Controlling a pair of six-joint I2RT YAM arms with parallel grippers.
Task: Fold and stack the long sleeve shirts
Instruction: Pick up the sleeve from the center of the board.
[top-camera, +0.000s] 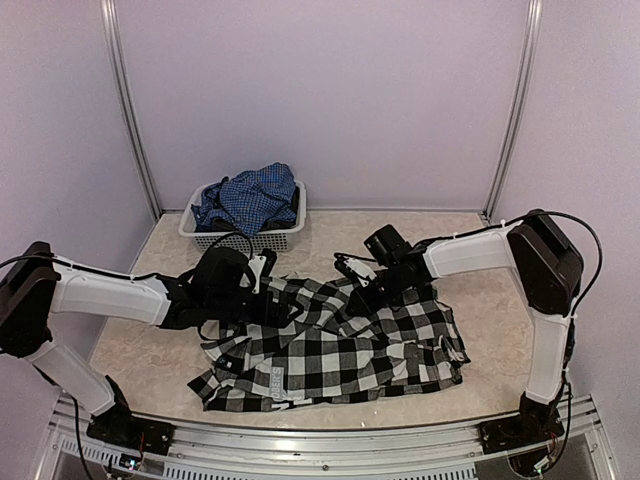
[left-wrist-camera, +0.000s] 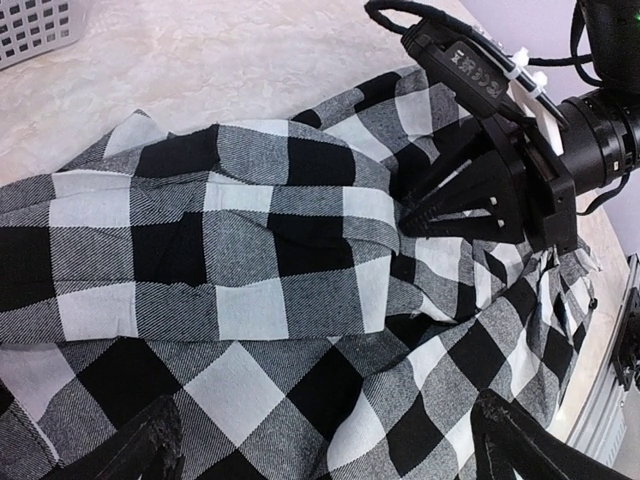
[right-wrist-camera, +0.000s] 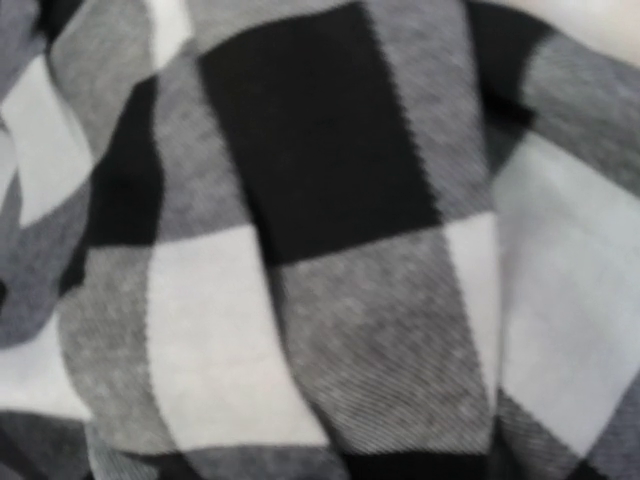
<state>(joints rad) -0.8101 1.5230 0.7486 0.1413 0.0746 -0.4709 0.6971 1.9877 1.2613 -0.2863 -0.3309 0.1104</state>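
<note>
The black-and-white check shirt (top-camera: 340, 350) lies crumpled and spread on the table, with its white block letters (top-camera: 277, 376) near the front left. My left gripper (top-camera: 270, 298) hovers over the shirt's upper left part. In the left wrist view the left gripper (left-wrist-camera: 335, 452) is open, with its fingertips (left-wrist-camera: 135, 450) wide apart just above the cloth (left-wrist-camera: 250, 260). My right gripper (top-camera: 362, 288) is at the shirt's top middle. In the left wrist view the right gripper (left-wrist-camera: 405, 224) has its fingers closed to a point on a fold. Check cloth (right-wrist-camera: 320, 260) fills the right wrist view. The blue shirt (top-camera: 250, 197) is piled in the basket.
The white mesh basket (top-camera: 205, 238) stands at the back left against the wall; its corner shows in the left wrist view (left-wrist-camera: 35, 25). Bare beige table (top-camera: 130, 345) lies left of and behind the shirt. The metal rail (top-camera: 330, 440) runs along the near edge.
</note>
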